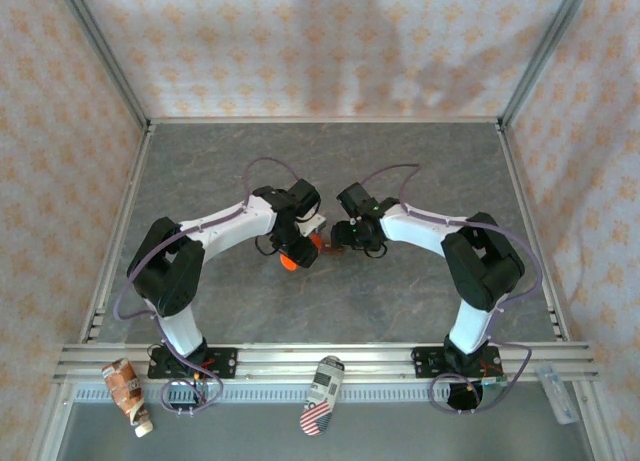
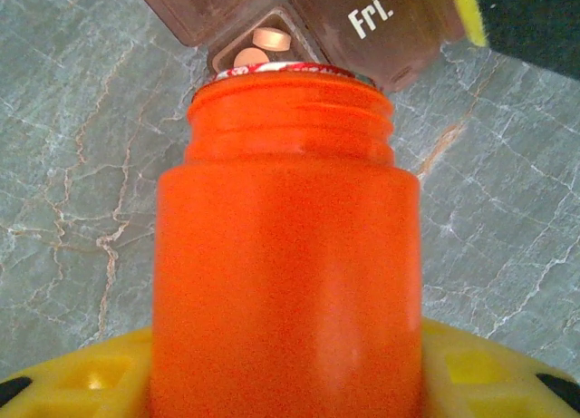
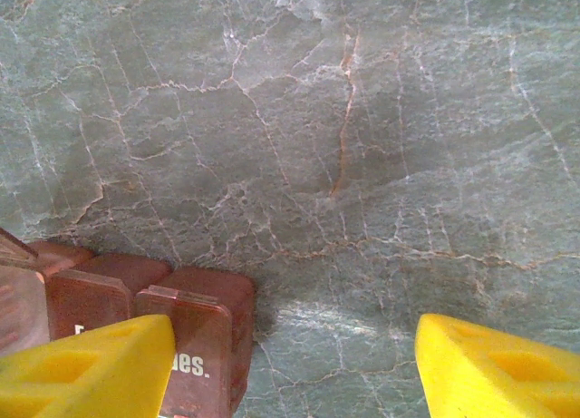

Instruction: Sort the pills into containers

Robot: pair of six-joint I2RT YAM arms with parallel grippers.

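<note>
Tabletop [image 1: 330,301] of grey marbled stone, walled with patterned cloth, aluminium rail along near edge. Left arm [image 1: 215,229] and right arm [image 1: 430,224] both bent inward, wrists meeting near centre of table. Orange bottle [image 2: 285,255] clamped in left gripper [image 1: 290,249], yellow fingers [image 2: 82,377] pressed against its sides low in left wrist view; bottle tipped forward, open threaded mouth up against pill box [image 2: 299,19]. Pill box dark reddish-brown, lying on stone at centre between the two wrists; one lid raised showing "Fri." in white, another lid open to the left. Right gripper [image 3: 294,368] with yellow fingers [image 3: 91,368] wide apart, nothing between them but bare stone; left-hand finger over end compartments of pill box [image 3: 149,332], contact with it not discernible. Closed lids there, one lettered "…es." Two pale orange round pills [image 2: 263,46] in open compartment just beyond bottle mouth.
</note>
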